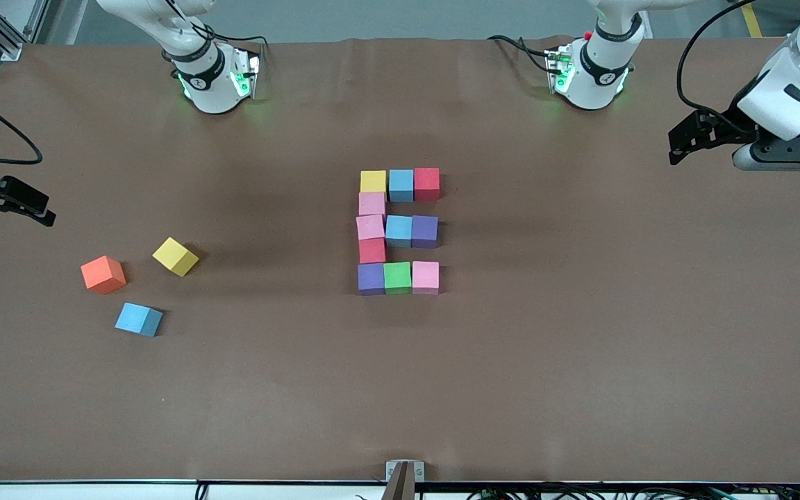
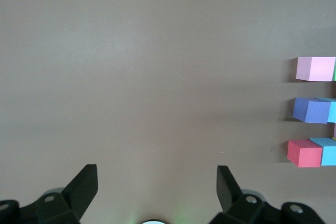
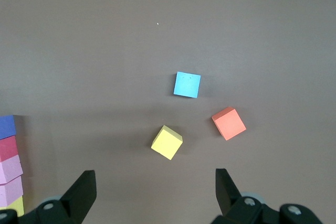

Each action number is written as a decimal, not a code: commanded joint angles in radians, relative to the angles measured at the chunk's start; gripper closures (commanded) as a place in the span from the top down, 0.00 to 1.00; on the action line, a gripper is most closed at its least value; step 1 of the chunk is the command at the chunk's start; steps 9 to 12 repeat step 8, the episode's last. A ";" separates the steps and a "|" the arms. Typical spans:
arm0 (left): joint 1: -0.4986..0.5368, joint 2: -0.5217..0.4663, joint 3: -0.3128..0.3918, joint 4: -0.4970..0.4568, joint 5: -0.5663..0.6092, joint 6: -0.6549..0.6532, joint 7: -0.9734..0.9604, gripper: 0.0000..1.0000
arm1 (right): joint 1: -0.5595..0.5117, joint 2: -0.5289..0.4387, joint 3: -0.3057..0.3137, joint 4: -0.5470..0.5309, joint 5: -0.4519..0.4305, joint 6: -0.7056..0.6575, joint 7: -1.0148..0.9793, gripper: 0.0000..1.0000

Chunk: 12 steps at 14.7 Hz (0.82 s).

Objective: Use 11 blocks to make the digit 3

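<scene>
You are looking at a finished digit 3 (image 1: 398, 232): eleven blocks (image 1: 371, 229) touching mid-table, well apart from both claws. The left claw (image 2: 156, 182) and right claw (image 3: 155, 184) are hanging spread and empty, so nothing more needs grasping. Only the right wrist view is showing the spare cubes (image 3: 187, 84) up close.

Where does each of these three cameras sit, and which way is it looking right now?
Front view: high, across the table, facing both bases; it sees the block figure, three loose cubes, the open left gripper and open right gripper.
Left wrist view: on the left wrist, looking down past its fingers at bare table and the figure's edge.
Right wrist view: on the right wrist, above the loose yellow, blue and orange cubes.
Shared: both wrist views catch the figure.
</scene>
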 commanded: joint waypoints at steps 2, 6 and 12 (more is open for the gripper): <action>0.014 -0.030 -0.009 -0.007 -0.020 -0.016 -0.090 1.00 | 0.005 -0.014 0.001 -0.008 -0.003 -0.005 -0.006 1.00; 0.014 -0.022 -0.009 0.005 -0.017 -0.023 -0.088 1.00 | 0.004 -0.014 0.001 -0.008 -0.003 0.000 -0.006 1.00; 0.014 -0.019 -0.009 0.011 -0.015 -0.023 -0.087 1.00 | 0.004 -0.014 0.001 -0.008 -0.003 0.001 -0.004 1.00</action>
